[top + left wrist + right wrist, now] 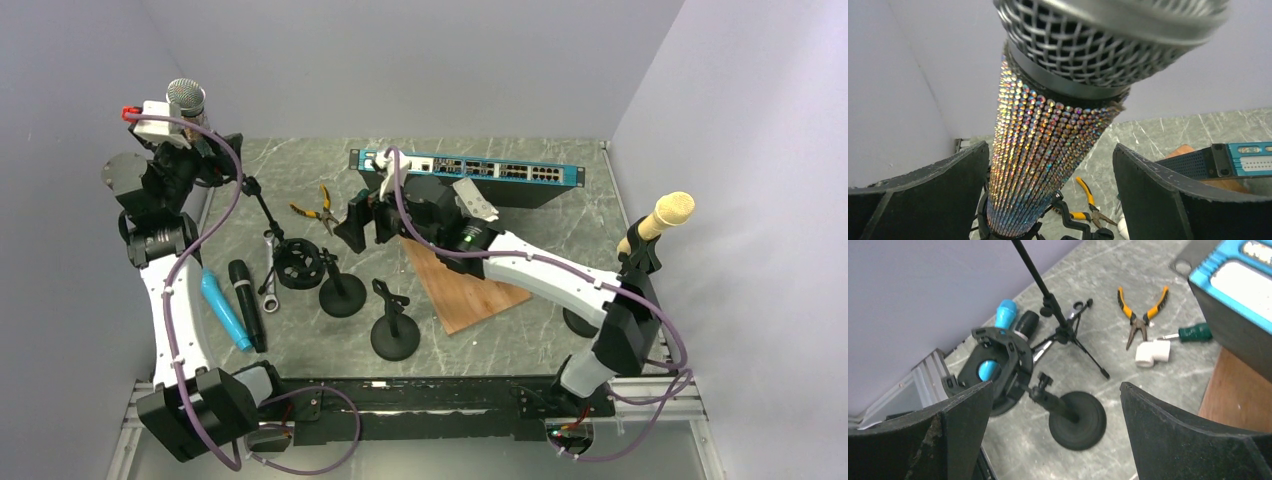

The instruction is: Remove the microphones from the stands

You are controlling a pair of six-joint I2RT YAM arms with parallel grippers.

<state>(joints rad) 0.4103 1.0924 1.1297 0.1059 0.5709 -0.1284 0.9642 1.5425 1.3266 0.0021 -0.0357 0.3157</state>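
Left fingers (933,195) spread around the microphone (1043,150); its stand (1064,210) barely shows

Black-and-white arms (168,300), looping purple cables (237,165), matte black end effector fingers (1168,200)

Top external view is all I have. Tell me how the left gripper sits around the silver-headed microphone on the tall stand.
Observer: The left gripper is open; the microphone stands between its fingers with a gap on each side.
Operator: Describe its body.
Observer: Covered in sparkling rhinestones, its lower end seated in a black holder.
Operator: Now the right wrist.
Observer: The right gripper is open; its camera shows a white fitting beside a green-handled screwdriver.
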